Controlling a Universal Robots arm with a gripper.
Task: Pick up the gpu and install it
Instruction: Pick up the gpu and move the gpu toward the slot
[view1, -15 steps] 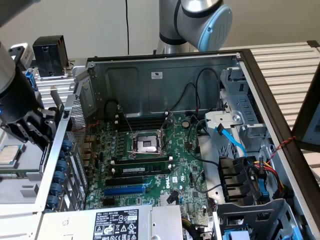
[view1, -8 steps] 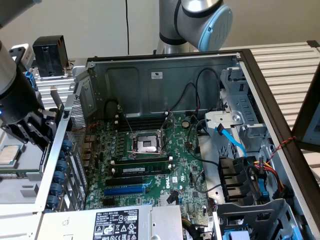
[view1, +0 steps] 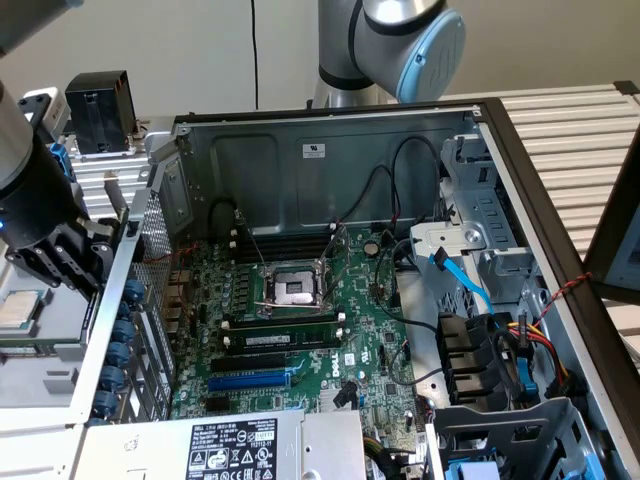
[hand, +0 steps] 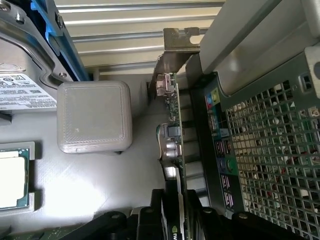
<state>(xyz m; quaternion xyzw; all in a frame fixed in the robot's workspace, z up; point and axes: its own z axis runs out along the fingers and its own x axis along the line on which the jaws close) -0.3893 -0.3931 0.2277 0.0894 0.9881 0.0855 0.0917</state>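
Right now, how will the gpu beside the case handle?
Likely stiff: the gpu is a flat board with a metal bracket. Probably fragile: bare components stand along its face. Thin and on edge, it might tip if pushed sideways.

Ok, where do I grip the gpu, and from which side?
Pinch the gpu across its flat faces at the black cooler end, away from the silver bracket. Probably come straight onto its thin edge, which faces the wrist camera.

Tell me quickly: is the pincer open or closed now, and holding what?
Pincer: set around the graphics card; closed on it or not, cannot be told.
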